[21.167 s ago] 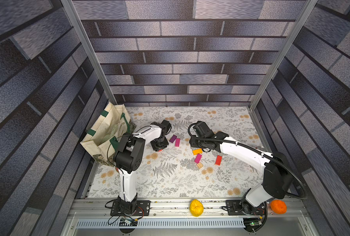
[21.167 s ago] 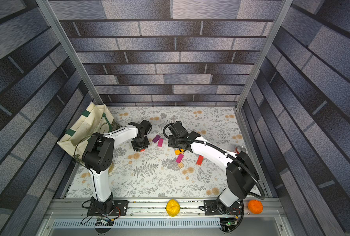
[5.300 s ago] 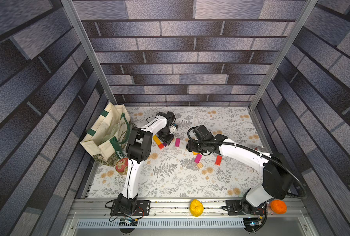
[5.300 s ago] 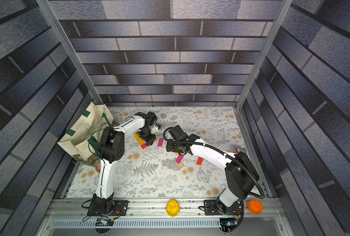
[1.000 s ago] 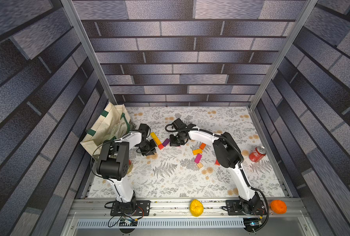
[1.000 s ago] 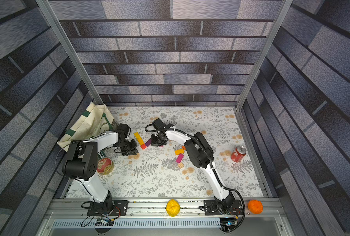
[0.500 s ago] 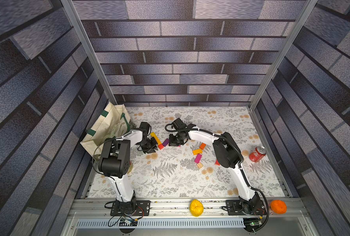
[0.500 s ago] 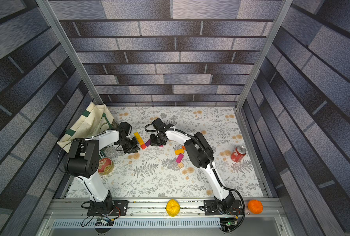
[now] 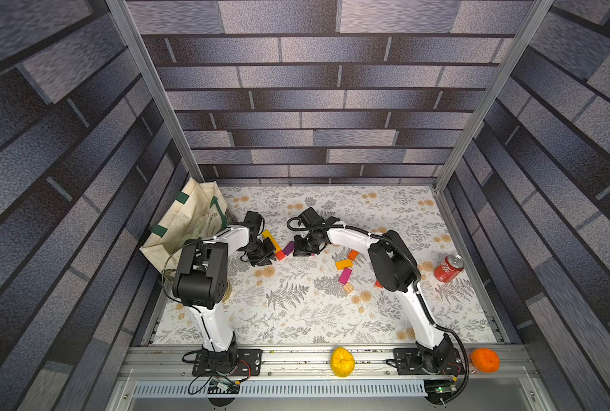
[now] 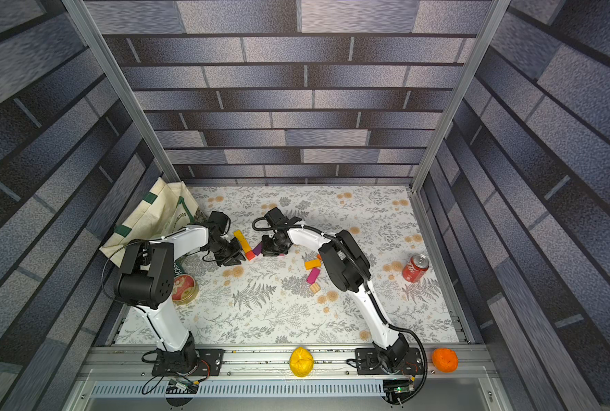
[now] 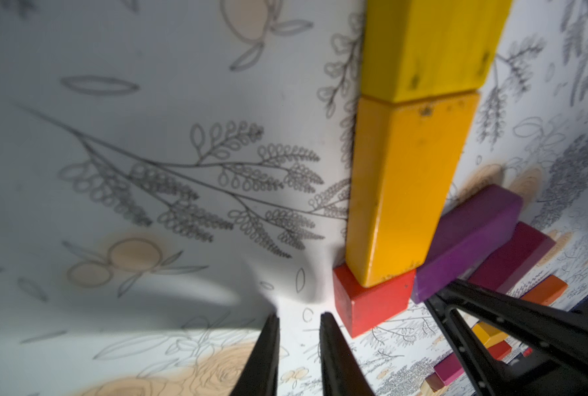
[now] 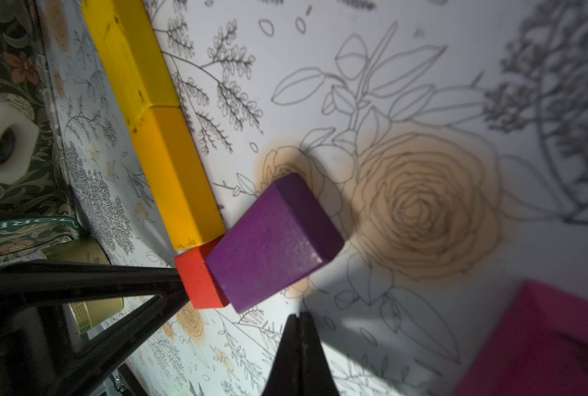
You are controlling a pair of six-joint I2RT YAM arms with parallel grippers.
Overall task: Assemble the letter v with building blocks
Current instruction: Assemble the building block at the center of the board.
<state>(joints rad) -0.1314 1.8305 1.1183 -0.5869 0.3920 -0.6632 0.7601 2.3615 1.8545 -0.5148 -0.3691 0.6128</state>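
Now | left end effector (image 11: 299, 317): narrow gap, empty | right end effector (image 12: 299, 317): closed, empty

left gripper (image 11: 299, 317): my fingers, black.
right gripper (image 12: 299, 319): mine too, black.
red block (image 11: 371, 301): plain red, just beside my left jaws.
amber block (image 11: 405, 185): orange-yellow, just past the red one from my left jaws.
yellow block (image 11: 429, 44): bright yellow, farthest from my left jaws in that row.
purple block (image 12: 272, 247): plain purple, just ahead of my right jaws.
magenta block (image 12: 543, 343): pink-magenta, off to one side of my right jaws.
table cover (image 11: 148, 171): white, grey line-drawn ferns, tan roses.
bag (image 9: 186, 220): cream, green bands.
soda can (image 9: 448, 268): red.
walls (image 9: 296, 89): grey-violet brick pattern.
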